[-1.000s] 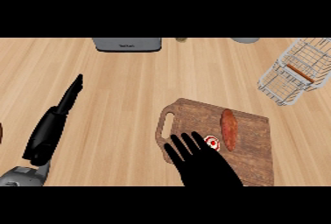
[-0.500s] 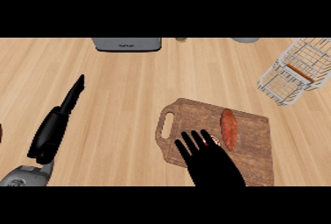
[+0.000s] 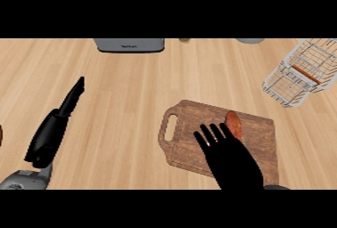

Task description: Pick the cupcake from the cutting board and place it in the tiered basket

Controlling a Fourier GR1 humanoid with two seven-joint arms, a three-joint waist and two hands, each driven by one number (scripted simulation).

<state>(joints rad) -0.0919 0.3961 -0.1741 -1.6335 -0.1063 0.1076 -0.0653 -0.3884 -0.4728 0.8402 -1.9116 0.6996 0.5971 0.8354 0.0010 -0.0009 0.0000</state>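
1. black right hand (image 3: 227,153) has shifted right over the cutting board (image 3: 191,116) since a second ago, and you can see its fingers (image 3: 212,132) are straight, holding nothing.
2. you saw the cupcake's red and white top a second ago; now the hand covers that spot, so the cupcake is hidden under it, likely on the board.
3. the long red-brown thing (image 3: 233,124) lies just beside the fingers.
4. your left hand (image 3: 56,129) rests at the left, fingers straight.
5. the tiered basket (image 3: 299,73) stands well apart, so you must grab first, then carry.
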